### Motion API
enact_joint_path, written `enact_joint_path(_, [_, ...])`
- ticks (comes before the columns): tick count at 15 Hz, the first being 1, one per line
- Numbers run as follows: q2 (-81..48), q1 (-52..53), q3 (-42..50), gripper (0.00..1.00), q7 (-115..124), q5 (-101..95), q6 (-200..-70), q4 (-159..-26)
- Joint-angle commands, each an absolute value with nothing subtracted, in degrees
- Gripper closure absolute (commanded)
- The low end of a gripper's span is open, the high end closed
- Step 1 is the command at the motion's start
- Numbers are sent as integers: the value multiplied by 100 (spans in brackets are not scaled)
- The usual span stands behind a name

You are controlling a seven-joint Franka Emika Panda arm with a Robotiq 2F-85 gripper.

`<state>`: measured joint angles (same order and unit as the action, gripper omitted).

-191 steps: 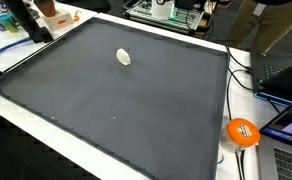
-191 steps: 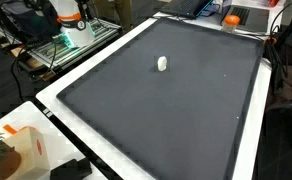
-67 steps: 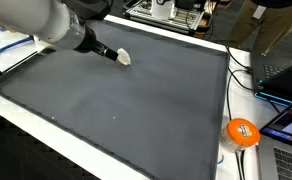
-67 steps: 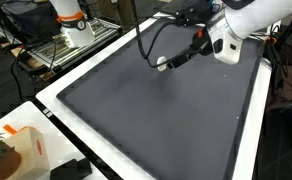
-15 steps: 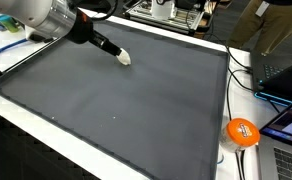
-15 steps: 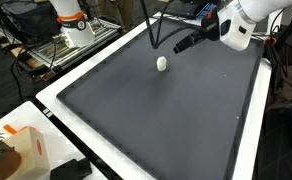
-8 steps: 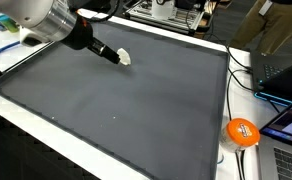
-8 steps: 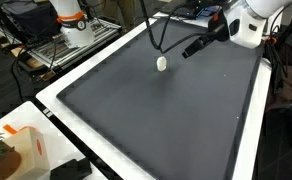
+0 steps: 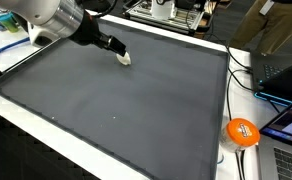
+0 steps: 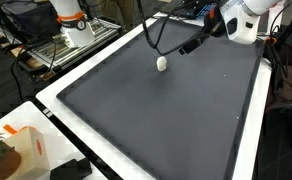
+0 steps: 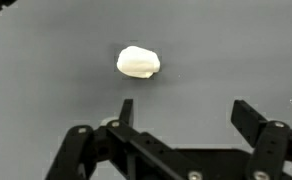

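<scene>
In both exterior views the arm reaches in over the dark mat (image 9: 136, 110) on the table (image 9: 26, 131), and the pincer (image 9: 114, 47) hangs just beside a small white lump (image 9: 124, 58) that lies alone on the far part of the mat, well apart from the orange-lidded jar (image 9: 242, 132) at the table's right edge. In the wrist view, reading from the left, the lump (image 11: 138, 62) sits ahead of the left finger (image 11: 126, 108), off the centre line, while the right finger (image 11: 244, 112) stands well apart from it, with only bare mat in front. The pincer (image 11: 183, 110) is released, its jaws spread wide, nothing between them and nothing touching the lump. From the side (image 10: 186, 50) it points at the lump (image 10: 162, 63) from a raised, slanted pose, short of it. The step in hand looks like the approach and lining-up ahead of a pick. A grasp from here would call for a sideways shift to bring the lump midway between the fingers, then a descent until the tips nearly meet the mat, and a gentle closing, since the lump looks soft and small enough to be nudged away or squashed.
</scene>
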<state>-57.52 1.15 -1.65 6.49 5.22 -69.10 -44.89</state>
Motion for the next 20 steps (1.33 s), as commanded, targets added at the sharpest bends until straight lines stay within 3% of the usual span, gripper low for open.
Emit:
enact_joint_path(1, [-5753,115,-165,0,649,522,-6911,-4489])
enact_joint_path(5, [-5592,66,-120,0,735,541,-7052,-4812])
enact_joint_path(14, [-4182,-188,53,0,1339,968,-8760,-7267])
enact_joint_path(20, [-3075,-63,105,0,1262,830,-8798,-8714])
